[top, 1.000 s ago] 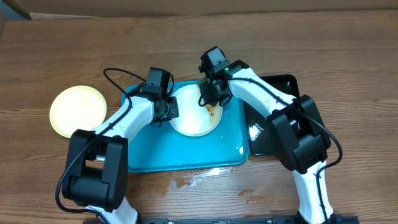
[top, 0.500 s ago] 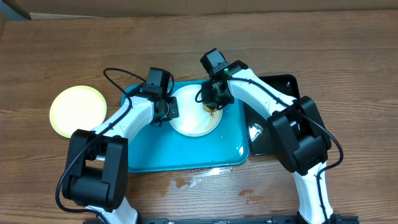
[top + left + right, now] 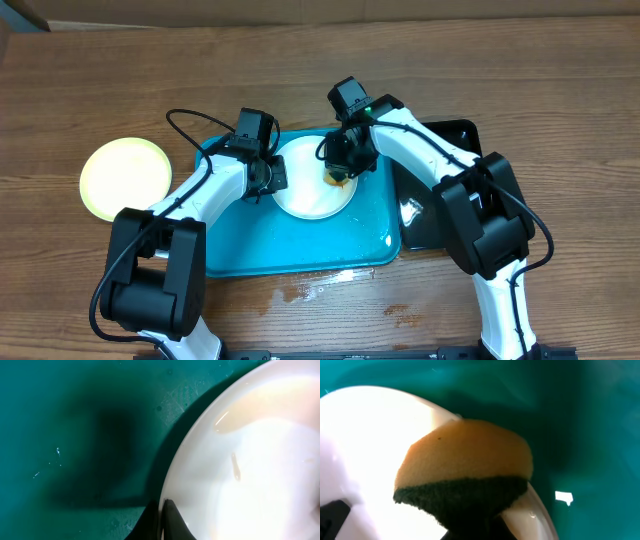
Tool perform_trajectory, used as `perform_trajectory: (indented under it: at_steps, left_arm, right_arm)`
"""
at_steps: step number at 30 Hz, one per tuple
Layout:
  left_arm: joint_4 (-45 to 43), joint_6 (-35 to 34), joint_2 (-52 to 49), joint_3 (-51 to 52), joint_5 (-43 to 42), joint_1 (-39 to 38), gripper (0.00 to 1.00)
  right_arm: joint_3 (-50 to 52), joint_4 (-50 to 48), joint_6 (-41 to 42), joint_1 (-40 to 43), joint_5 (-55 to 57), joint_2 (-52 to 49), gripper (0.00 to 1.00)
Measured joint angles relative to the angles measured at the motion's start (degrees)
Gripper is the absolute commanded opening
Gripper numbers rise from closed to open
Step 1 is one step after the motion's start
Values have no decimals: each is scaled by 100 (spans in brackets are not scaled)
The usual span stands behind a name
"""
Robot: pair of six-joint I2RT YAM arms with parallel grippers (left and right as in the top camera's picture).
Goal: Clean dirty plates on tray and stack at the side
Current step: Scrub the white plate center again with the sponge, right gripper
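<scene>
A white plate (image 3: pixel 312 190) sits on the turquoise tray (image 3: pixel 260 245) at its upper middle. My left gripper (image 3: pixel 272 177) is shut on the plate's left rim, seen in the left wrist view (image 3: pixel 165 520) with the rim (image 3: pixel 190 460) pinched between the fingers. My right gripper (image 3: pixel 340 165) is shut on a yellow and dark green sponge (image 3: pixel 465 472) and presses it on the plate's right edge (image 3: pixel 370 435). A pale yellow-green plate (image 3: pixel 126 178) lies on the table left of the tray. A third plate is not visible.
A glossy black tray (image 3: pixel 440 190) lies right of the turquoise tray, under the right arm. Water spots (image 3: pixel 310 290) lie on the wood in front of the tray. A cardboard edge (image 3: pixel 300 10) runs along the back.
My right gripper has moved the sponge a little down along the plate's right edge. The left gripper and plate have stayed put.
</scene>
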State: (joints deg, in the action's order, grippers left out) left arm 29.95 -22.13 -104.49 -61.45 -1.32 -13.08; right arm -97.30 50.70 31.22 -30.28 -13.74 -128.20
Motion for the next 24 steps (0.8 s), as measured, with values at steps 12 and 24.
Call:
perform_trajectory:
  at_steps: [12,24]
  left_arm:
    - [2,0,0,0,2,0,4]
    - [2,0,-2,0,0,0,4]
  right_arm:
    - [503,-616,564,-315,704,258,4]
    - [612,-365,881,-313,785,352,4]
